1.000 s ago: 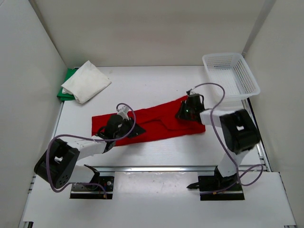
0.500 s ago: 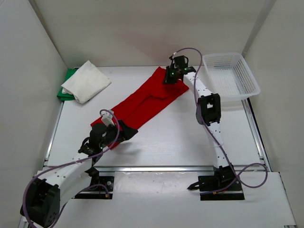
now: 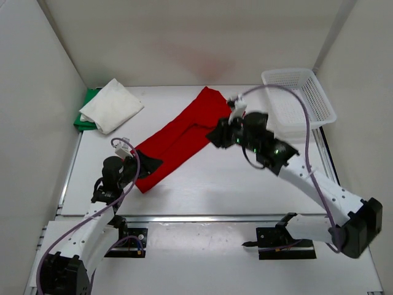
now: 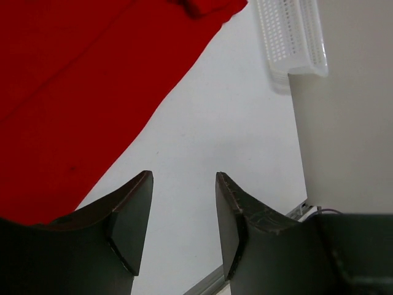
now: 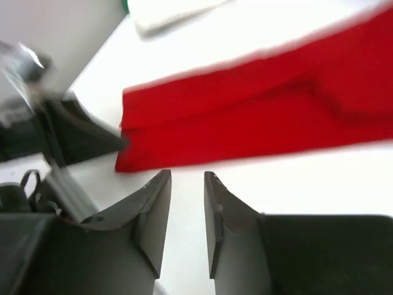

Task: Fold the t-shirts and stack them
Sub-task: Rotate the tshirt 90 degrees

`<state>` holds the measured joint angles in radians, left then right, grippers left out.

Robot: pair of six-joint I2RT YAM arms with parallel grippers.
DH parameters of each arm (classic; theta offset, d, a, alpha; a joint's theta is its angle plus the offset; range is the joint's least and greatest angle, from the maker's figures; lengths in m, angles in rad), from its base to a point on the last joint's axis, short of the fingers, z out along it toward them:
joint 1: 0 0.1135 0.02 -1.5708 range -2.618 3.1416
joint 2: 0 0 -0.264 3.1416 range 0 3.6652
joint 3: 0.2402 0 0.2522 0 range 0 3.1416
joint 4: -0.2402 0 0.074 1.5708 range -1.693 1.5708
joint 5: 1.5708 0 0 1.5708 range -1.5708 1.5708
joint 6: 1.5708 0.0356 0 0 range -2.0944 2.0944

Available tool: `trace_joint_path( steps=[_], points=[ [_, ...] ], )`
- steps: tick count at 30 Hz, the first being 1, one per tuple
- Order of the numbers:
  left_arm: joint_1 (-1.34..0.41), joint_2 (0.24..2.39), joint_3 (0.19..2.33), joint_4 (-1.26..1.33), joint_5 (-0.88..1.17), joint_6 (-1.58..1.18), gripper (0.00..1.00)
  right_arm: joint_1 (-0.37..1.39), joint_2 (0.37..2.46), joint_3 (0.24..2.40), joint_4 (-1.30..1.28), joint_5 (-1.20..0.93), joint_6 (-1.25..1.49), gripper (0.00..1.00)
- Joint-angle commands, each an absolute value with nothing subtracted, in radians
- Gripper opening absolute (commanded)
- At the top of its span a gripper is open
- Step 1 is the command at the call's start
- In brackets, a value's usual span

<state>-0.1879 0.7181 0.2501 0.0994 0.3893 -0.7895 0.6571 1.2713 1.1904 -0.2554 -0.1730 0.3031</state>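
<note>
Red t-shirt (image 3: 181,135): cloth folded into a long strip, flat on the table (image 3: 209,184), aslant. Its near end lies just ahead of the left gripper (image 3: 150,166); its far half lies beside and beyond the right gripper (image 3: 220,135). White t-shirt (image 3: 110,104) sits atop the green t-shirt (image 3: 86,114), well beyond the left gripper, in the far corner. Basket (image 3: 319,98) just behind the right gripper.

Both grippers released, jaws apart, bare table showing between the fingers in each wrist view; nothing held.

Risks, as judged:
- strip lies skewed, so a cross-fold from here may land crooked;
- a pinch at the end could catch the top layer only, and the long fold would open;
- a low pass by either gripper could snag the edge and bunch the cloth.

Left arm: stretched forward from its base, wrist low, fingers aimed at the near end. Right arm: elbow swung wide to its own side, forearm angled inward, fingers aimed across the strip.
</note>
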Motion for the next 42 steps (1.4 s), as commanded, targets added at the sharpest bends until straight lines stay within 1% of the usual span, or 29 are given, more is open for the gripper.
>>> trace_joint_path(
  steps=[1,3,4,6,8,9,11,13,15,17,22,24,25,26,27,28,29,30,31,33,34,35,36,37,38,39,40,41,42],
  points=[
    [-0.169,0.733,0.357,0.031,0.439,-0.717,0.56,0.75,1.276,0.817,0.113,-0.072,0.545,0.28],
    [-0.126,0.759,0.412,0.003,0.457,-0.704,0.58,0.804,1.366,0.752,0.242,-0.064,0.634,0.3],
    [-0.115,0.767,0.417,0.002,0.478,-0.695,0.58,0.833,1.4,0.743,0.261,-0.081,0.675,0.31],
    [-0.083,0.769,0.451,-0.047,0.495,-0.686,0.58,0.888,1.52,0.776,0.33,-0.066,0.701,0.33],
    [-0.051,0.756,0.448,-0.04,0.517,-0.69,0.58,0.943,1.618,0.846,0.316,0.021,0.709,0.35],
    [-0.048,0.746,0.448,-0.038,0.52,-0.692,0.58,0.971,1.682,0.889,0.31,0.04,0.716,0.35],
    [-0.044,0.736,0.453,-0.058,0.516,-0.683,0.58,0.997,1.768,0.942,0.327,0.083,0.739,0.39],
    [-0.043,0.73,0.456,-0.066,0.519,-0.68,0.58,1.005,1.88,1.007,0.308,0.094,0.779,0.41],
    [-0.043,0.721,0.448,-0.072,0.52,-0.675,0.59,1.008,1.925,1.026,0.322,0.097,0.807,0.43],
    [-0.037,0.716,0.44,-0.069,0.522,-0.664,0.59,1.0,1.969,1.048,0.322,0.084,0.845,0.42],
    [-0.035,0.715,0.422,-0.055,0.515,-0.672,0.58,0.989,2.037,1.08,0.29,0.063,0.88,0.38],
    [-0.037,0.715,0.416,-0.051,0.52,-0.673,0.58,0.982,2.056,1.113,0.284,0.049,0.88,0.29],
    [-0.035,0.715,0.413,-0.048,0.515,-0.675,0.58,0.98,2.066,1.12,0.272,0.038,0.876,0.26],
    [-0.046,0.721,0.411,-0.049,0.515,-0.67,0.58,0.974,2.066,1.121,0.268,0.034,0.879,0.18],
    [-0.044,0.721,0.411,-0.054,0.512,-0.666,0.58,0.971,2.06,1.114,0.273,0.028,0.885,0.1],
    [-0.046,0.726,0.407,-0.066,0.512,-0.661,0.58,0.974,2.04,1.103,0.276,0.031,0.876,0.05],
    [-0.057,0.719,0.408,-0.061,0.502,-0.658,0.57,0.968,2.011,1.079,0.273,0.044,0.868,0.04],
    [-0.064,0.722,0.408,-0.061,0.494,-0.646,0.57,0.963,1.996,1.036,0.276,0.038,0.865,0.0],
    [-0.078,0.727,0.405,-0.07,0.48,-0.647,0.57,0.941,1.938,1.002,0.29,0.034,0.867,0.0],
    [-0.138,0.736,0.391,-0.081,0.448,-0.634,0.57,0.895,1.791,0.848,0.31,0.023,0.824,0.0],
    [-0.156,0.748,0.393,-0.083,0.43,-0.62,0.57,0.855,1.754,0.762,0.299,0.008,0.806,0.01],
    [-0.199,0.753,0.387,-0.086,0.417,-0.614,0.57,0.839,1.671,0.712,0.287,-0.052,0.79,0.0],
    [-0.248,0.759,0.379,-0.081,0.387,-0.614,0.57,0.781,1.582,0.63,0.255,-0.084,0.767,0.0],
    [-0.276,0.765,0.371,-0.077,0.355,-0.611,0.57,0.723,1.539,0.55,0.247,-0.109,0.738,0.0],
    [-0.332,0.772,0.364,-0.081,0.327,-0.609,0.57,0.694,1.454,0.47,0.22,-0.159,0.723,0.01],
    [-0.378,0.782,0.356,-0.083,0.312,-0.607,0.56,0.63,1.371,0.431,0.2,-0.204,0.715,0.0],
    [-0.409,0.799,0.344,-0.077,0.28,-0.606,0.57,0.576,1.288,0.367,0.187,-0.23,0.7,0.03],
    [-0.452,0.802,0.341,-0.078,0.262,-0.595,0.58,0.554,1.246,0.313,0.167,-0.259,0.689,0.14],
    [-0.492,0.819,0.339,-0.093,0.252,-0.586,0.58,0.526,1.158,0.295,0.132,-0.255,0.683,0.28]
  ],
)
